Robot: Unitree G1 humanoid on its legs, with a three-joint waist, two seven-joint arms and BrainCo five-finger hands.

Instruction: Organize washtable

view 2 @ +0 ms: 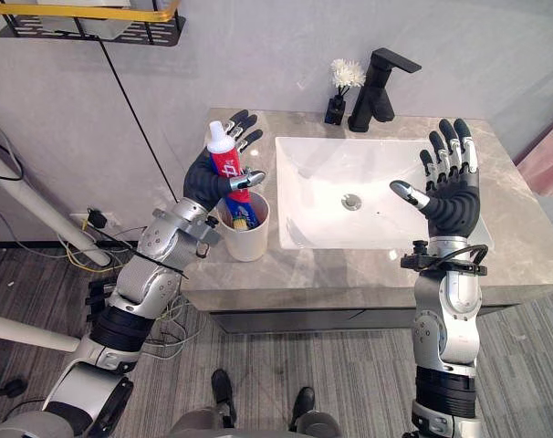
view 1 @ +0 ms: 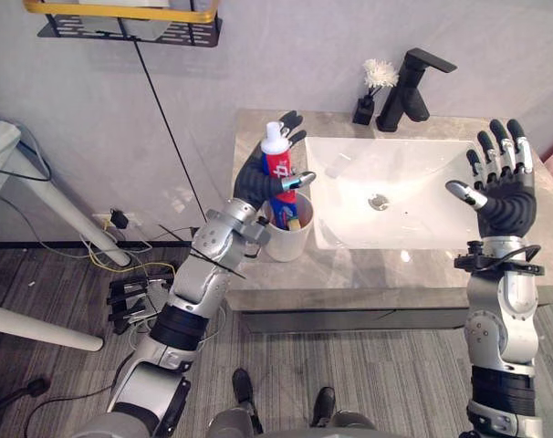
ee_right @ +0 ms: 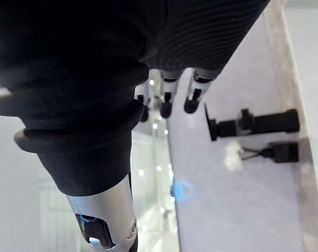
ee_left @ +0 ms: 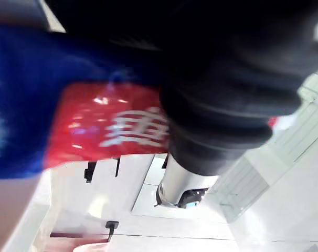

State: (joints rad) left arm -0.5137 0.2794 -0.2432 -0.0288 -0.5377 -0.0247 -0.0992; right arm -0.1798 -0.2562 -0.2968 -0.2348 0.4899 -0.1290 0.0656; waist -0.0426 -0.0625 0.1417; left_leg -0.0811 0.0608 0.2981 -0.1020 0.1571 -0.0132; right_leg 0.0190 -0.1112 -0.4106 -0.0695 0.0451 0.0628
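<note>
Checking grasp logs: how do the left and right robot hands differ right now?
The left robot hand is open around a red-and-blue toothpaste tube with a white cap under its thumb; the right robot hand holds nothing, fingers straight. The left is at the white cup left of the white sink; the right hovers by the sink's right edge. Both point fingers toward the wall.
</note>
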